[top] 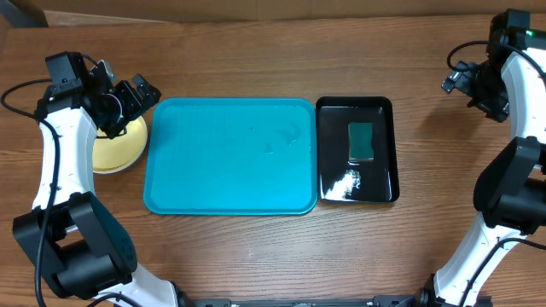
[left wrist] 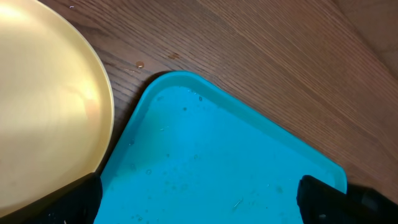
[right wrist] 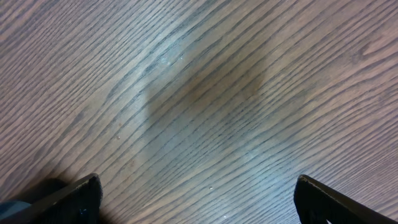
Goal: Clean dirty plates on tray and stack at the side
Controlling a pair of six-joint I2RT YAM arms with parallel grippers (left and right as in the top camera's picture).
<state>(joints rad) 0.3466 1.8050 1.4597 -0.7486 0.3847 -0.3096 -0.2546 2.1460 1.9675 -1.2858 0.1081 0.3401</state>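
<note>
The turquoise tray (top: 230, 158) lies in the middle of the table with no plate on it; its far left corner shows in the left wrist view (left wrist: 205, 168). A pale yellow-green plate (top: 115, 152) sits on the table just left of the tray, also in the left wrist view (left wrist: 43, 106). I cannot tell whether other plates lie under it; the white and light blue plates are not visible. My left gripper (top: 136, 98) is open and empty, above the plate's far edge and the tray's corner (left wrist: 199, 202). My right gripper (top: 478, 89) is open and empty over bare wood at the far right (right wrist: 196, 199).
A glossy black tray (top: 358, 183) with a green sponge (top: 361, 141) stands against the turquoise tray's right side. A few small water drops lie on the turquoise tray. Wooden table (top: 256, 51) all round.
</note>
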